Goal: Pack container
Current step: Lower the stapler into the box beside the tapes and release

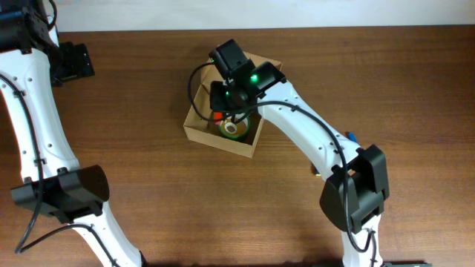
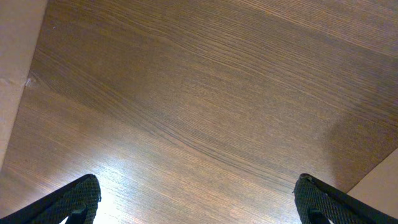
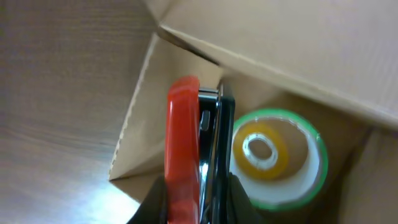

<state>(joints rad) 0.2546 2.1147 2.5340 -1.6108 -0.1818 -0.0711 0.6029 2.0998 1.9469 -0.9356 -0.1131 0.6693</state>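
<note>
The container (image 1: 197, 132) is a tan cardboard box, open, at the table's middle; its flap and wall (image 3: 143, 124) fill the right wrist view. My right gripper (image 1: 230, 111) reaches into it, shut on a red and black stapler-like tool (image 3: 186, 143) held on edge above the box floor. Beside the tool, inside the box, lies a green-edged white tape roll (image 3: 305, 186) with a small yellow roll (image 3: 261, 149) in its hole; it also shows in the overhead view (image 1: 232, 129). My left gripper (image 2: 199, 199) is open and empty over bare wood at the far left.
A small blue item (image 1: 350, 136) and a small pale item (image 1: 318, 173) lie on the table to the right of the box, partly hidden by my right arm. The table's back edge (image 1: 148, 30) runs along the top.
</note>
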